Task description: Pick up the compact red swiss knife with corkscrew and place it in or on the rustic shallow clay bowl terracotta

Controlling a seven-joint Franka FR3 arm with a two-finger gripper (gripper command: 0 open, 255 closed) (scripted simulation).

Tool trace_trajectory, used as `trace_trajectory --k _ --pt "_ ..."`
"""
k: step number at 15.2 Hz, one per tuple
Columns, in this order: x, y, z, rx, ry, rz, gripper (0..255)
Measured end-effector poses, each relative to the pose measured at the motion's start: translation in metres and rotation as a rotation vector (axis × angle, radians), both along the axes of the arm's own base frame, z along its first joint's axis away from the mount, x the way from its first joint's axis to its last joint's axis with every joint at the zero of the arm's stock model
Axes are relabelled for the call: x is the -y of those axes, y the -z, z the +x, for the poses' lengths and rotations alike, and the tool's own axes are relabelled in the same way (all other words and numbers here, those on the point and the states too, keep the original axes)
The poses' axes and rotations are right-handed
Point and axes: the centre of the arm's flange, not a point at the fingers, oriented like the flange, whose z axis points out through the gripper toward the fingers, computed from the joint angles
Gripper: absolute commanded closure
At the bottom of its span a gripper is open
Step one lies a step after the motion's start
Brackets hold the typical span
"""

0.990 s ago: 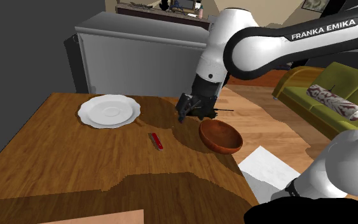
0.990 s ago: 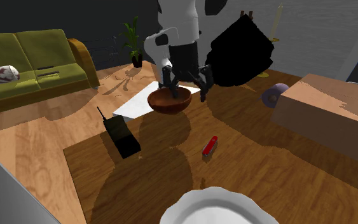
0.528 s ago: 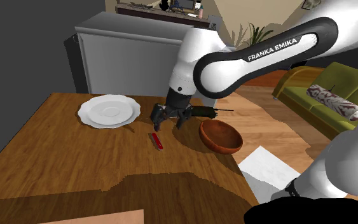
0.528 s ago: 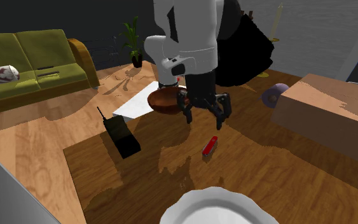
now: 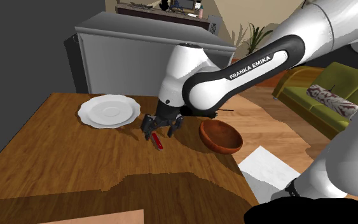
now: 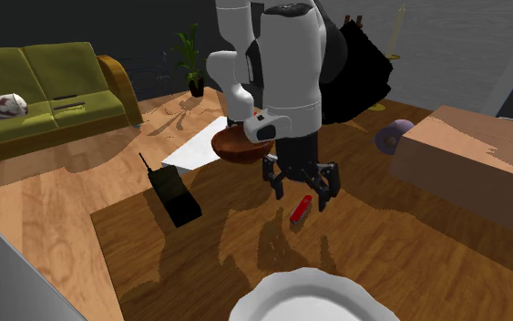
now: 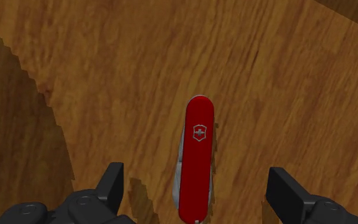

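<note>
1. Pincer (image 5: 161,129) released: black fingers (image 7: 112,182) spread wide, clasping nothing.
2. Between those fingers, seen from the wrist: a red knife (image 7: 195,159) with a white cross badge, flat on the wooden counter (image 7: 75,63). Bare wood on either side of it, neither finger in contact.
3. In the shoulder view, pincer pointing down, low over the counter (image 5: 75,165), at the end of the white arm (image 5: 196,83). Knife (image 5: 158,141) at its 6 o'clock, just below the fingertips. Cannot tell whether the tips touch the wood.
4. At the knife's 3 o'clock in that view, near but apart, an upright brown bowl (image 5: 220,135). At its 10 o'clock, a white plate (image 5: 109,110).
5. In the second exterior view, pincer (image 6: 302,187) straddling the knife (image 6: 301,210) from above, one finger on each side.
6. In the same view, bowl (image 6: 230,144) at the knife's 10 o'clock, partly hidden behind the arm. A black radio (image 6: 174,196) lying at 9 o'clock, and the plate's rim (image 6: 309,292) at 6 o'clock.
7. Off the counter in the shoulder view: a grey cabinet (image 5: 139,57) at the plate's 12 o'clock, a green sofa (image 5: 327,89) at the bowl's 2 o'clock, and a white sheet (image 5: 266,167) at the bowl's 4 o'clock.
</note>
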Motion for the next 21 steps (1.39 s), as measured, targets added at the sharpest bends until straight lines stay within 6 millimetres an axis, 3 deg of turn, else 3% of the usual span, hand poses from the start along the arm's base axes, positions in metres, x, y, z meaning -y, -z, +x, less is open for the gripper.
trace_trajectory --k 8,9,21 --pt "-0.0015 0.0089 -0.0002 0.0 0.0 0.0 0" --pt "-0.0015 0.0089 -0.0002 0.0 0.0 0.0 255" --pt "-0.002 0.0028 0.0008 0.001 0.001 0.0 255"
